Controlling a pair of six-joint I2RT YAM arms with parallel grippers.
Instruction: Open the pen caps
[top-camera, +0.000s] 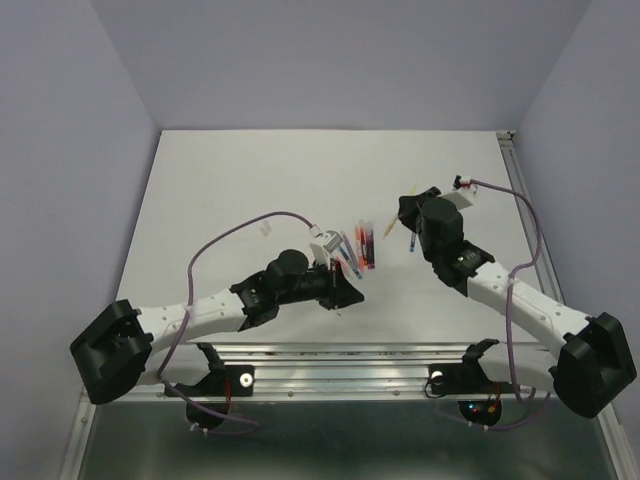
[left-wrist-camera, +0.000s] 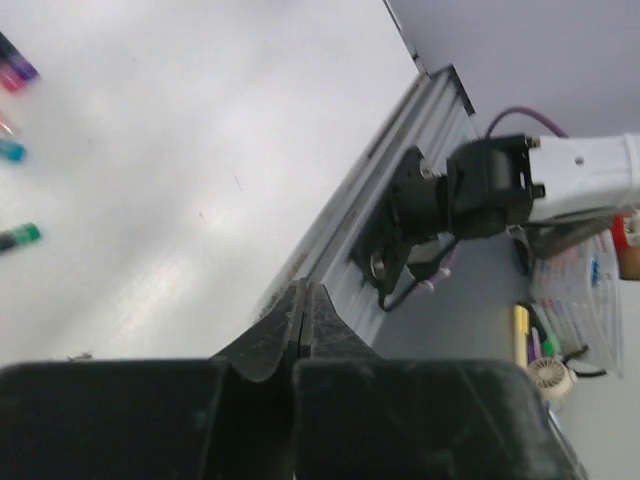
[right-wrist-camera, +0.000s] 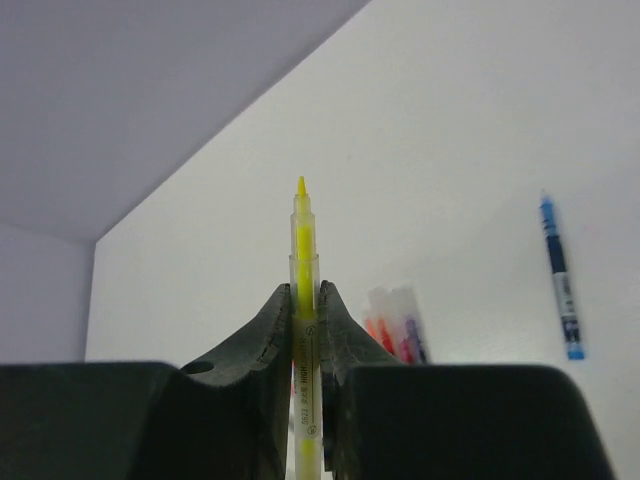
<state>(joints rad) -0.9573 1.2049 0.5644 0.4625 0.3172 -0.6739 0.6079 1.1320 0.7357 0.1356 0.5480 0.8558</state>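
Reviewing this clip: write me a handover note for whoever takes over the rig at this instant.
Left claw: shut, holding nothing, above the table.
Right claw: shut on the yellow pen. Its tip is bare, so its cap is off.
The blue pen lies alone on the table. The other pens lie bunched between the arms.
Done: yellow pen uncapped.
Left: set it down, then check the bunch for caps still on; the pictures do not settle that.
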